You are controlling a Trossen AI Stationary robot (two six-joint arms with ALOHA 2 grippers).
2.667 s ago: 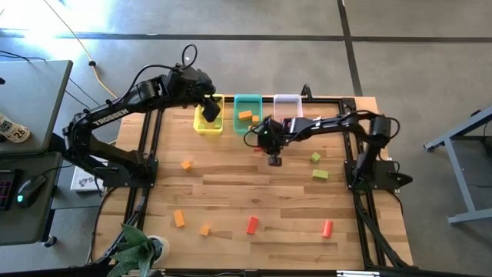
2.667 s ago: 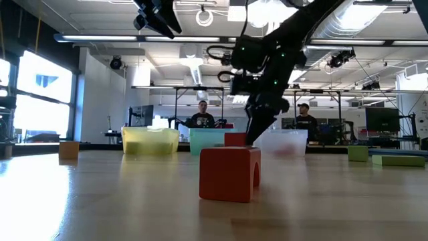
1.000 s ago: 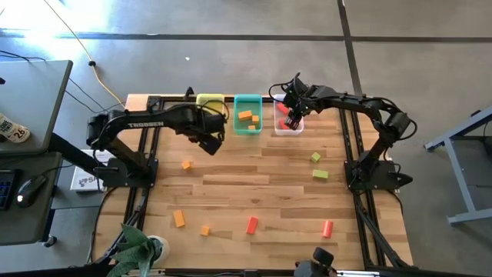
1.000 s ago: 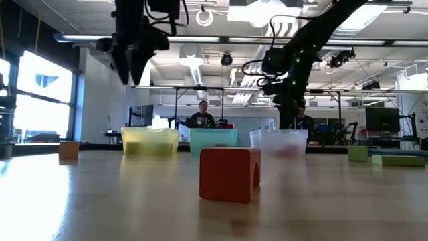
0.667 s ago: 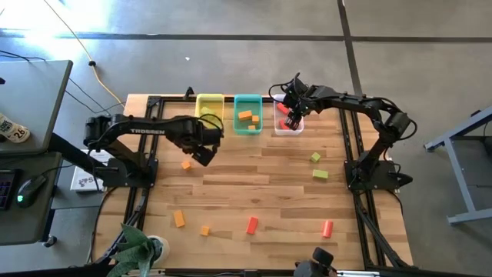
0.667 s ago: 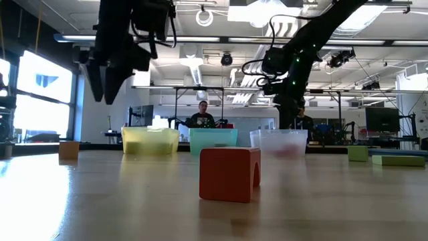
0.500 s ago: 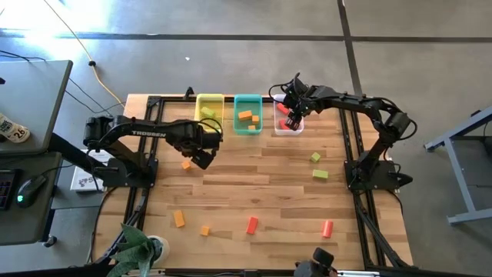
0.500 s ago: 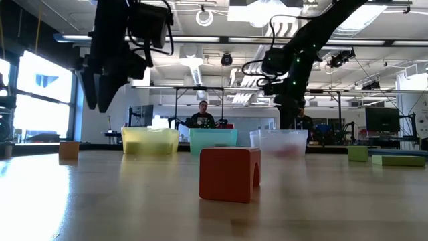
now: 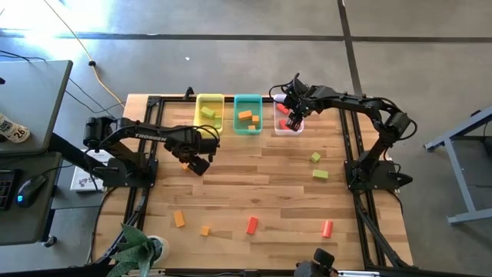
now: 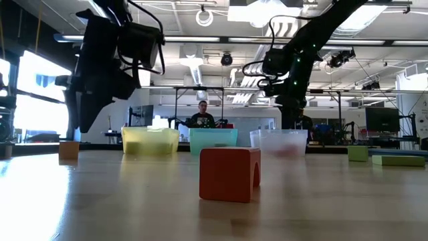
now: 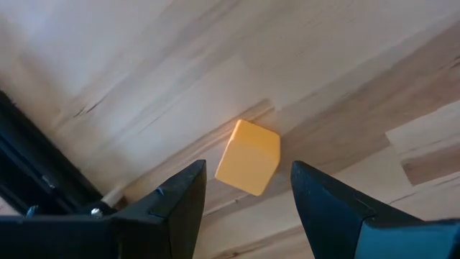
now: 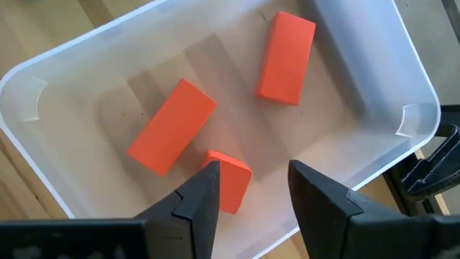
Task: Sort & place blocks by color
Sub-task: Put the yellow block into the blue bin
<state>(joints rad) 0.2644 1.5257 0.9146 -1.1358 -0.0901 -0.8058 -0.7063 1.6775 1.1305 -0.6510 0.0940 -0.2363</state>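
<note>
Left gripper (image 11: 248,191) now lower, fingers apart astride orange block (image 11: 248,157)

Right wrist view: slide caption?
Right hand open above the clear bin, three red blocks inside.

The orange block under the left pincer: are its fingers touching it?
Apart. In the left wrist view, bare wood separates both fingers from the orange block.

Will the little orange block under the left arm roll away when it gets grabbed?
Probably not. The orange block looks boxy with flat faces, so it should sit still. It seems solid and stiff, likely light. The open left tool straddles it, so it might twist slightly.
</note>
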